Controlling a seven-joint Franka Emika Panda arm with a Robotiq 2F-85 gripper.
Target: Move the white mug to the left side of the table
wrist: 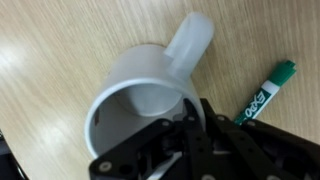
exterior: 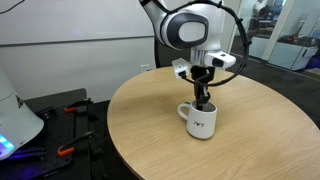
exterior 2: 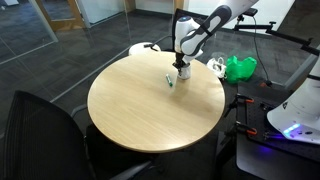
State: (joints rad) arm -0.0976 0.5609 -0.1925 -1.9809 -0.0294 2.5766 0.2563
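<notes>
On the bench [exterior: 135,135], a round top of smooth, pale wood grain with a matt finish, the slim green-and-white marker [exterior 2: 170,81] lay flat just beside the white mug [exterior 2: 184,70], not touching it. The mug appeared to stand upright on its base, toward the bench edge nearest the arm. It was a plain glazed ceramic cylinder with a thick rounded rim, a loop handle and a small dark mark on its side. The pincer [exterior: 203,97] hung straight down into the mug's mouth. In the wrist view its black fingers [wrist: 205,125] sat at the rim beside the handle, drawn fairly close, but whether they clamped the wall could not be told. Progress was judged early: the approach looked complete and the grasp at most just made. The lift, the carry to the left side and the release were all outstanding.
</notes>
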